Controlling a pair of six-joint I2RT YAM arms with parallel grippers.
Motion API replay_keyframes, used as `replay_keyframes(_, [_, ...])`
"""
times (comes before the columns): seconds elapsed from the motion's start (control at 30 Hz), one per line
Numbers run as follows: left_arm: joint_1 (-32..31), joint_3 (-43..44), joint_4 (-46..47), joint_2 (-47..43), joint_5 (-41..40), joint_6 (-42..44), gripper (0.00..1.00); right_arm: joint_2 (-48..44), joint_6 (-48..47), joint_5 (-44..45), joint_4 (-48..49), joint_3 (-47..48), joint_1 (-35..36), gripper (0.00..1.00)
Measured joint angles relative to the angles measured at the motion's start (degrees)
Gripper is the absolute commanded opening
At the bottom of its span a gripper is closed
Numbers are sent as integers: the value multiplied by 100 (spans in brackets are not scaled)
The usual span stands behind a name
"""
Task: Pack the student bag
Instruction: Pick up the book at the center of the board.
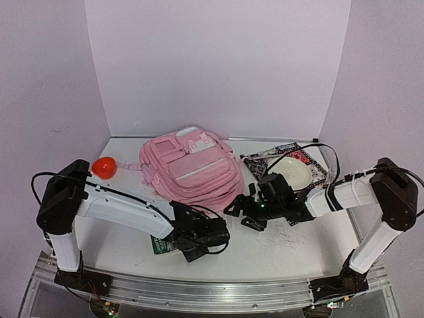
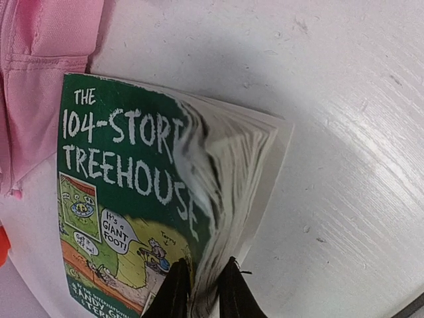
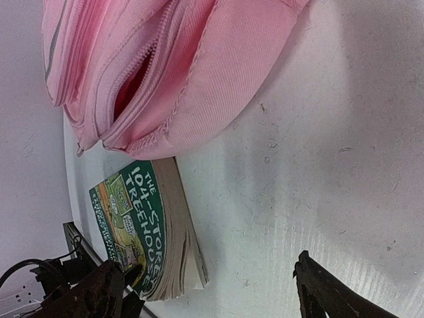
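Note:
The pink student bag (image 1: 192, 169) lies at the back middle of the table, and the right wrist view shows its zip gaping (image 3: 132, 86). A green paperback, "The 104-Story Treehouse" (image 2: 119, 179), lies flat just in front of the bag (image 3: 132, 218). My left gripper (image 2: 202, 278) is shut on the book's near edge, pinching the cover and a wad of pages that bow upward. From above, that gripper (image 1: 173, 244) sits low at the book (image 1: 161, 246). My right gripper (image 1: 240, 211) hovers open near the bag's right front corner, nothing between its fingers (image 3: 318, 285).
A red bowl (image 1: 104, 167) stands left of the bag. A white plate (image 1: 291, 172) rests on a black, white and red patterned item (image 1: 315, 159) at the back right. A metal rail (image 1: 212, 291) runs along the near table edge.

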Motion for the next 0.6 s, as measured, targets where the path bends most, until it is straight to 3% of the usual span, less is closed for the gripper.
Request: replay_keyframes(0.6, [78, -179, 101, -916, 383, -181, 0, 1156, 520, -1443, 1052, 570, 2, 91])
